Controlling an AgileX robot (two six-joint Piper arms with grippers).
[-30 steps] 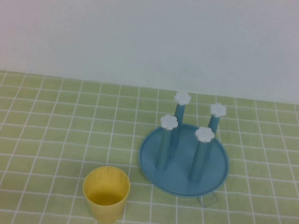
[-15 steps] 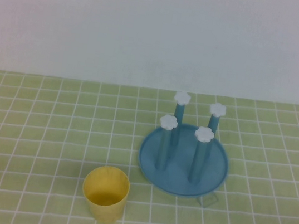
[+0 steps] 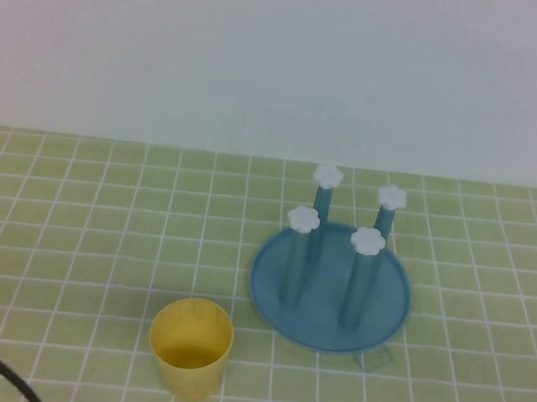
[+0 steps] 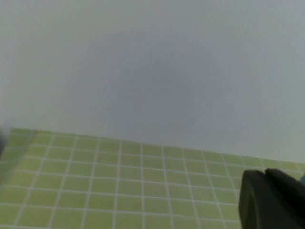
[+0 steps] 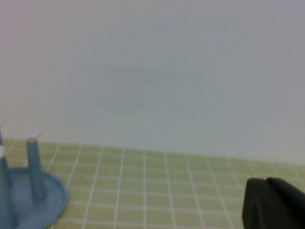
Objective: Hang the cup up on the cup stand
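nearby, empty cup (image 3: 189, 344) beside cup stand (image 3: 330, 291)

Soft even light, slight blur

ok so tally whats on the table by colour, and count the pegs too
yellow: 1, the cup, upright, open end up
blue: 1, the cup stand, with 4 pegs
white: 4, the flower caps on the pegs, e.g.
black: 2, the left gripper and right gripper, both shut, away from the cup
total: 2 things on the table, 2 grippers
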